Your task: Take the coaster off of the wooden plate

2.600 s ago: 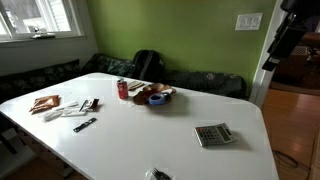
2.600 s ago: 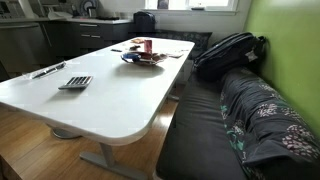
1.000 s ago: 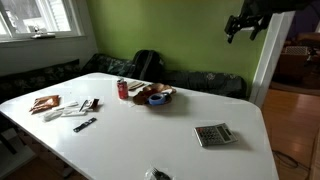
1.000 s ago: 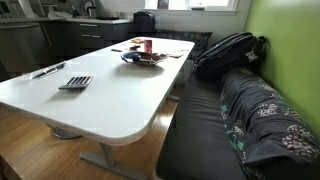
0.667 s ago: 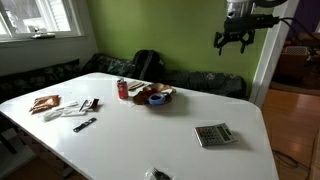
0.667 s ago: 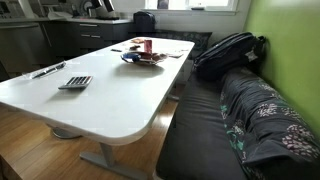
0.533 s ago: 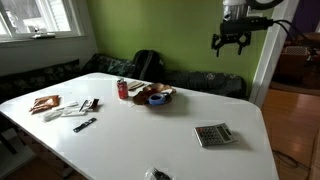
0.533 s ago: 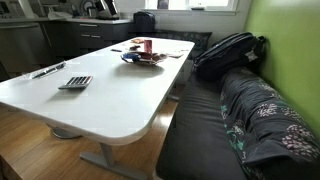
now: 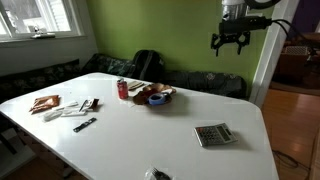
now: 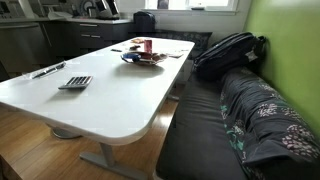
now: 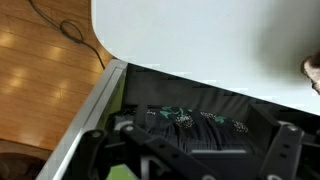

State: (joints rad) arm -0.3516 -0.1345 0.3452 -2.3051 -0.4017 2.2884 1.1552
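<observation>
The dark brown wooden plate [image 9: 152,100] sits near the far end of the white table, and it also shows in an exterior view [image 10: 143,59]. Several small things lie in it, among them a blue ring [image 9: 157,99] and a pale flat piece that may be the coaster [image 9: 163,91]; it is too small to tell. My gripper [image 9: 231,41] hangs high in the air, far above and to the right of the plate, open and empty. In the wrist view the gripper [image 11: 190,145] has its fingers spread over a dark bench cushion beside the table's edge.
A red can [image 9: 123,89] stands next to the plate. A grey calculator [image 9: 213,134] lies nearer the front. Pens and packets [image 9: 70,108] lie at the left. A black backpack [image 10: 230,52] sits on the bench [image 10: 250,120] by the green wall.
The arm has swung in from the upper right, moving left and lower. In the last half second it has barely moved. Nothing on the table has moved.
</observation>
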